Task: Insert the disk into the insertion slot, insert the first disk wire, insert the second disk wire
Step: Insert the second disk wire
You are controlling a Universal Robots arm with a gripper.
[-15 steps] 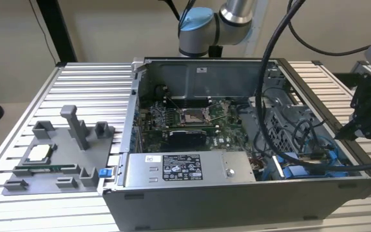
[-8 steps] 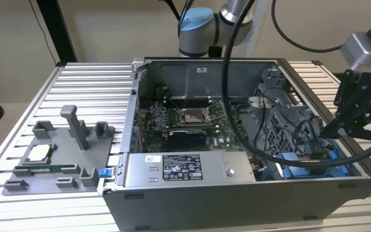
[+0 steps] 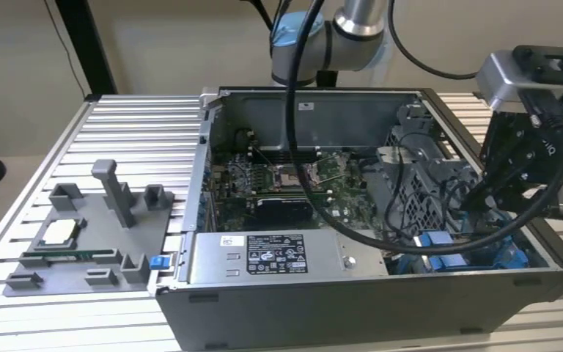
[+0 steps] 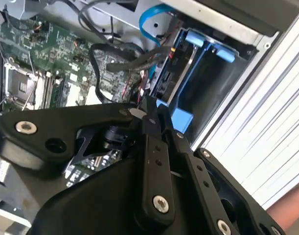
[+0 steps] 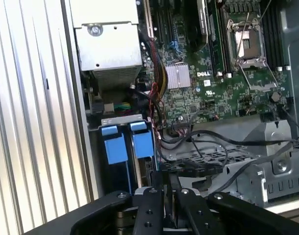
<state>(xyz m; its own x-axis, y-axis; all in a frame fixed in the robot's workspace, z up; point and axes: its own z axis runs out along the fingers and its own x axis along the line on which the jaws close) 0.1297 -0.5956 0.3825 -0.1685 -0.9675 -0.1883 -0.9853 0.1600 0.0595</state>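
We take the open computer case (image 3: 360,293) as our landmark: it lies on a ribbed aluminium table (image 3: 135,139) with its side panel off, and everything below is placed against it. Inside the case, the green motherboard (image 3: 281,183) covers the floor, with its bare processor socket (image 5: 249,44) near the middle of the board. The grey labelled power-supply box (image 3: 272,257) sits along the case wall closest to the exterior camera, and a perforated grey metal cage (image 3: 418,198) stands toward the exterior view's right of the board. In the case corner beside the power supply we see the insertion slot (image 5: 127,147), a narrow grey bay with bright blue plastic tabs; whether the disk already sits in it we cannot tell. Outside the case, toward the exterior view's left, a grey plastic fixture (image 3: 86,242) rests on the table. The arm (image 3: 350,22) rises behind the case, and its black gripper (image 4: 159,122) hangs down into the case just beside the slot, among loose black cables (image 5: 222,147). Its fingers (image 5: 161,196) look pressed close together in both wrist views, with something thin and dark between the tips, though we cannot make out what it is
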